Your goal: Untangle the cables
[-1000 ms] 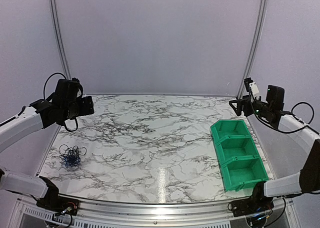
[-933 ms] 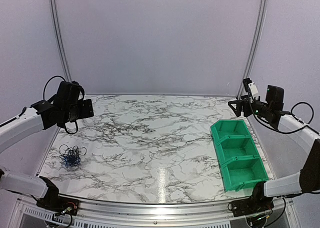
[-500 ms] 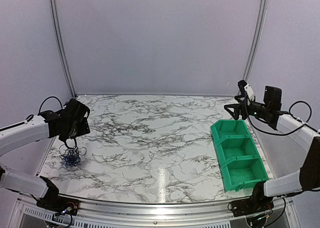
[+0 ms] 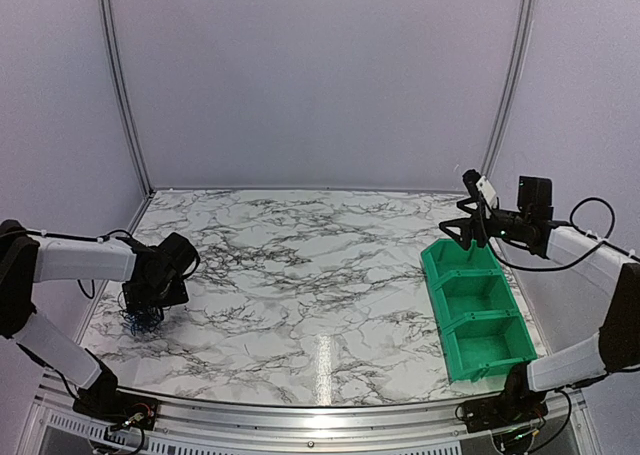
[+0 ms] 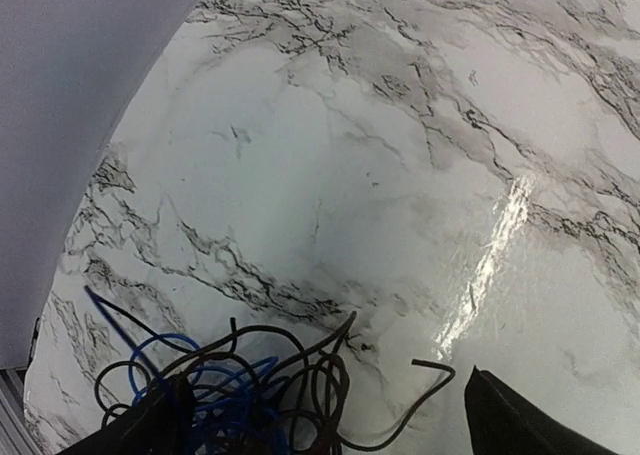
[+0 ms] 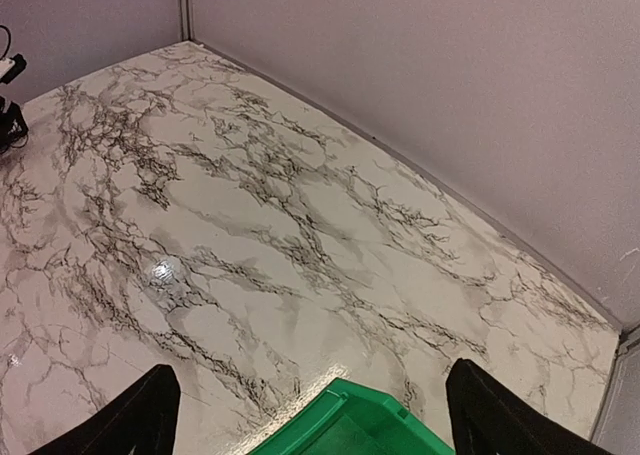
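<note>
The cables [image 4: 141, 320] are a small tangle of blue and black wires lying on the marble table near its left edge. My left gripper [image 4: 150, 302] is low right over the tangle, open. In the left wrist view the tangle [image 5: 240, 400] lies between my spread fingertips, with one black strand [image 5: 420, 400] curling out to the right. My right gripper [image 4: 462, 227] is open and empty, held in the air above the far end of the green bin [image 4: 478, 305]. The right wrist view shows the bin's corner [image 6: 350, 430] between my wide-open fingers.
The green bin has three compartments and stands along the table's right side. The left wall [image 5: 70, 125] is close beside the tangle. The table's front edge rail [image 4: 320, 410] runs along the bottom.
My left gripper has come down from high at the back left to just over the tangle. My right gripper has moved slightly left and forward over the bin's far end.
</note>
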Robot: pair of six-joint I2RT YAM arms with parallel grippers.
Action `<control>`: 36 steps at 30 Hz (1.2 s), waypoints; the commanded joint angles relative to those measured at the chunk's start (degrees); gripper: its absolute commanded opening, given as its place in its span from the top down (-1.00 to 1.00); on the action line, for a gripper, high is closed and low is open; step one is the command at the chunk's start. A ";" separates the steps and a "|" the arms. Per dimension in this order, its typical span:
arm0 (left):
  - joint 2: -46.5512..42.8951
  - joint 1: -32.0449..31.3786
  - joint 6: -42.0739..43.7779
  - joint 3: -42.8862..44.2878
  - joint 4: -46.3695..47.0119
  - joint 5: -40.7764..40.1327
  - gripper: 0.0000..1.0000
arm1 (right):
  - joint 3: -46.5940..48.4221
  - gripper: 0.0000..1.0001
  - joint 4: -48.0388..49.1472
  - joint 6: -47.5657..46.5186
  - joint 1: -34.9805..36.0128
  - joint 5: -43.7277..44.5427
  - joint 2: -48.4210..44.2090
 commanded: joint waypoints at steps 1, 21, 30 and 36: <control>1.79 -0.08 0.30 -1.37 5.27 9.03 -0.89 | 1.86 -0.83 -2.38 -1.94 1.22 -0.74 1.57; -0.14 -27.06 24.29 15.21 19.75 24.16 -0.59 | 2.93 -0.77 -4.60 -3.18 1.39 -0.42 5.18; -7.66 -22.02 38.72 15.61 14.67 5.91 -0.98 | 5.26 -0.59 -3.84 -0.99 11.61 0.51 3.56; -9.03 -11.93 33.43 11.09 20.73 20.87 -0.92 | 14.45 -0.13 -13.05 -9.06 30.04 6.25 9.64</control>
